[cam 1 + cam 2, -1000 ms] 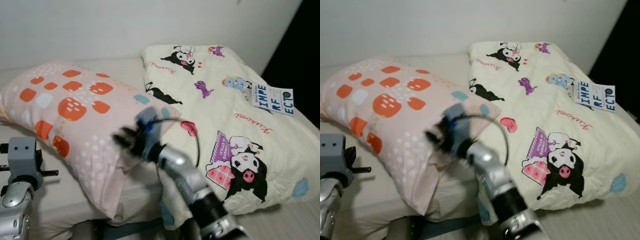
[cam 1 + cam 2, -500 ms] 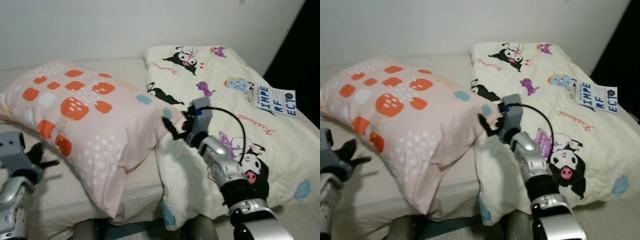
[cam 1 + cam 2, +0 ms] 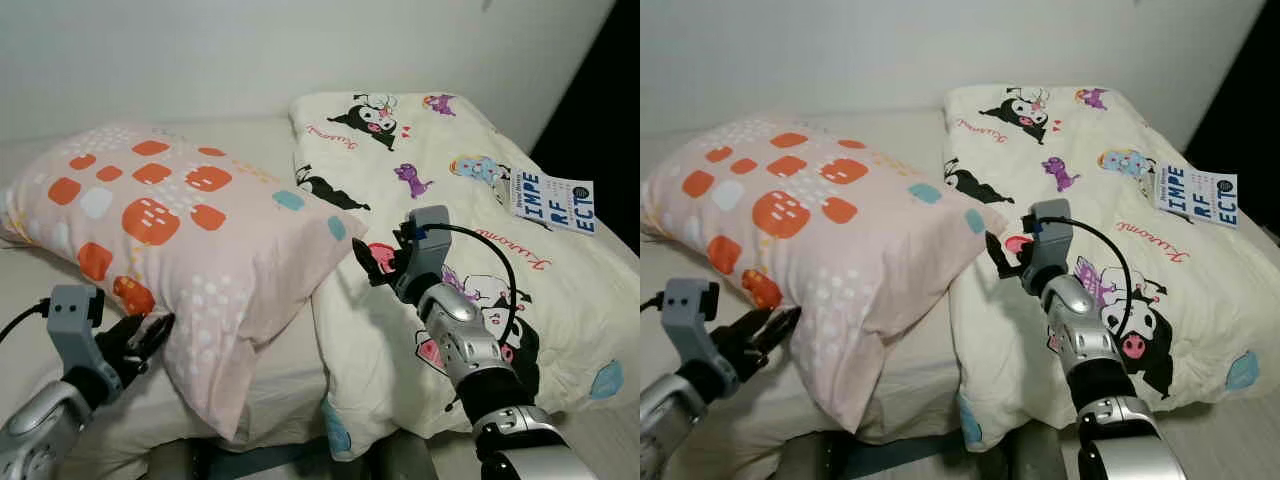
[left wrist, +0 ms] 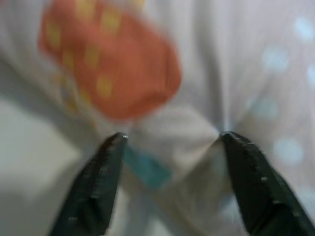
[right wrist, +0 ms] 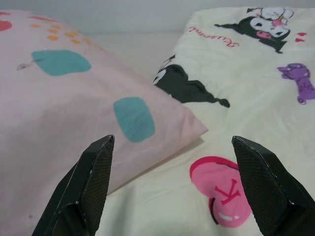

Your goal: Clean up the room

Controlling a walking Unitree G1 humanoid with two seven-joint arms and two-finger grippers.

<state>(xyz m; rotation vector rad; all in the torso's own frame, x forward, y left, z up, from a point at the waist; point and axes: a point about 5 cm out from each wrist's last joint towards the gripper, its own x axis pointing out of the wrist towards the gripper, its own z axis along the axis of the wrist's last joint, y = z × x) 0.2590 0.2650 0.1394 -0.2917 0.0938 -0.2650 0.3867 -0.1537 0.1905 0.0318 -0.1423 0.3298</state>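
Bed point(image 3: 250, 135): 1 pillow and a folded quilt lie on it, side by side, against a white wall point(image 3: 200, 50).

Landmark: pink pillow point(image 3: 190, 230), printed with orange, white and teal patches. It lies tilted, 1 corner overlapping the edge of the cream cartoon quilt point(image 3: 470, 200), which sits on its right. A white printed label point(image 3: 552, 202) lies on the cream quilt's far right side, well apart from the pink pillow.

Left tool point(image 3: 140, 338): at the pink pillow's lower left edge, fingers spread wide, holding nothing. The left wrist view is blurred; the 2 black fingertips point(image 4: 110, 157) flank a fold of the pink pillow's fabric, close to it. Contact cannot be told.

Right tool point(image 3: 368, 262): just beside the pink pillow's right corner, above the cream quilt. Fingers wide apart, nothing held. In the right wrist view the fingertips point(image 5: 98, 167) frame the pink pillow's corner, with a teal patch on it, and a pink heart printed on the cream quilt. A black cable point(image 3: 480, 250) loops from the wrist camera back to the right arm.
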